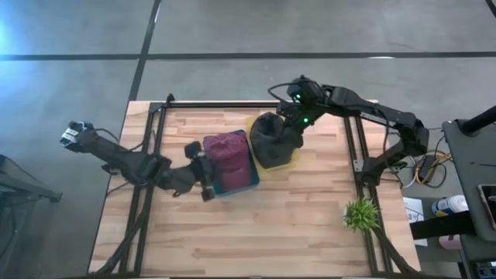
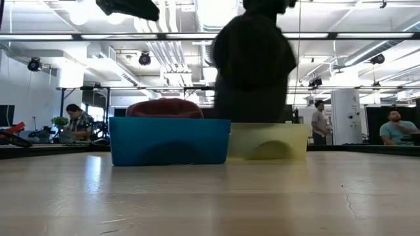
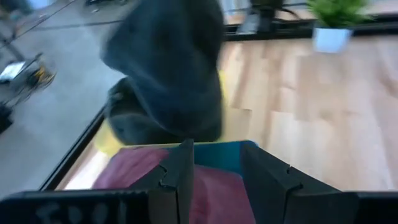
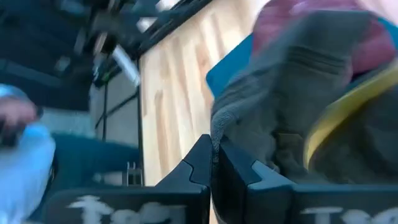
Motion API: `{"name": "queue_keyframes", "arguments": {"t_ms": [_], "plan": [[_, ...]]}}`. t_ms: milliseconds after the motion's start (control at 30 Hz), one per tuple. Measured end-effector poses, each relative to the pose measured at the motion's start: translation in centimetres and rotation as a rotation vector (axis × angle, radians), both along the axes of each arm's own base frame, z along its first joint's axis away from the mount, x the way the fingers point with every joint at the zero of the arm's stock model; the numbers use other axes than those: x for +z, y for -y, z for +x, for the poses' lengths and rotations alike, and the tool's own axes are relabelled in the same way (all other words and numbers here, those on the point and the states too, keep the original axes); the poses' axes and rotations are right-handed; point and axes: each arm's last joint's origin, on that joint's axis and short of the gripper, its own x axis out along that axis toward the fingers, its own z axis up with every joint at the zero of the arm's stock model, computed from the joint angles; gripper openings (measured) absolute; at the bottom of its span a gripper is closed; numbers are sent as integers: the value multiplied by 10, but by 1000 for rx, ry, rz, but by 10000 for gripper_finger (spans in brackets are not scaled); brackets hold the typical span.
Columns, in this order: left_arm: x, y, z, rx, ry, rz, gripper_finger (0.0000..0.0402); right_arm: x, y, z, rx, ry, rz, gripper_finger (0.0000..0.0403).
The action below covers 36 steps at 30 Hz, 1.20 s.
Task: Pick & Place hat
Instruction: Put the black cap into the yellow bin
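Item, left gripper (image 1: 206, 180): fingers parted, empty, moving at the blue bin's (image 1: 240, 182) nine o'clock edge over the maroon hat (image 1: 226, 147). Item, right gripper (image 1: 297, 116): pinched on the dark hat (image 1: 273, 139), which hangs long-axis vertical over the yellow bin (image 2: 269, 141), at three o'clock from blue; I judge right nearer.

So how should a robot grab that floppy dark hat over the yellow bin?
Probably by a pinch of its upper edge, from above: the dark hat is soft and hangs limp over the yellow bin. The right gripper holds it just so, fabric between shut fingers.
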Motion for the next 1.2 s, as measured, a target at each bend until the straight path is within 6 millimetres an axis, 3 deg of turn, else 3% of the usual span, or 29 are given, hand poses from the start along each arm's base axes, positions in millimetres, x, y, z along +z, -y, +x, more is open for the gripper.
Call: {"name": "queue_keyframes", "arguments": {"t_ms": [167,333,600,800,1067,1200], "plan": [[2,-24,8,136,56,-73,124,-22,25,-4,137,-41,-70,9],[12,-42,18,238,199,-154,124,-45,57,-10,163,-121,-148,9],[20,-61,23,332,294,-142,124,-79,102,4,171,-95,-230,12],[20,-69,23,361,296,-137,124,-95,112,23,217,-62,-250,21],[19,-84,24,400,295,-137,124,-87,112,35,277,31,-242,22],[23,-100,27,301,281,-157,124,-84,112,35,266,34,-242,25]]}}
